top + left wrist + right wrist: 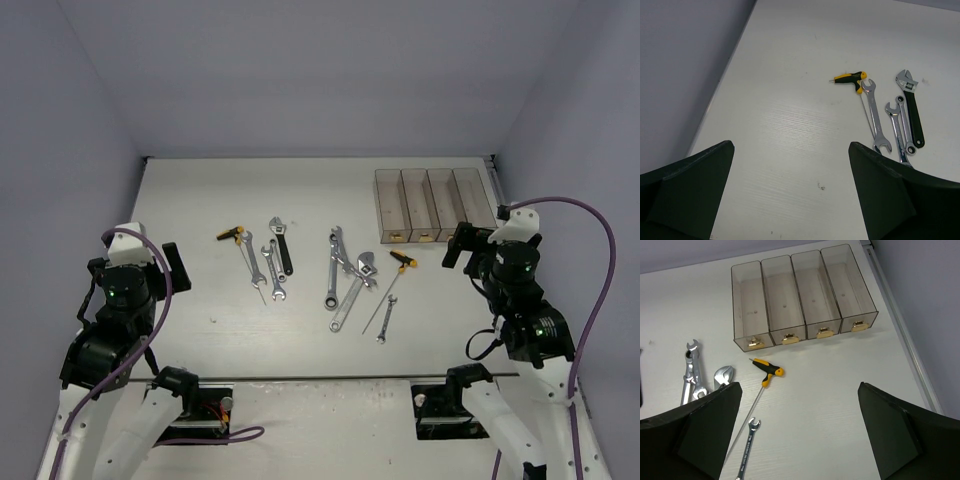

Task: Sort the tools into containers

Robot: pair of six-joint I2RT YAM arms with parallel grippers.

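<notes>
Left gripper (pixel 172 265) and right gripper (pixel 458 245): both spread wide and empty, poised either side for access. Tools (pixel 283 252) lie loose at table (pixel 200 200) centre; containers (pixel 427 205), all vacant, at 1 o'clock.

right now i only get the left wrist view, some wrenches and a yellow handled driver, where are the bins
Observer: The four containers stand side by side in a row at the far right corner of the table.
Operator: ok, anything in them yet
Observer: No. The right wrist view looks straight into them, and all four are empty.
</notes>
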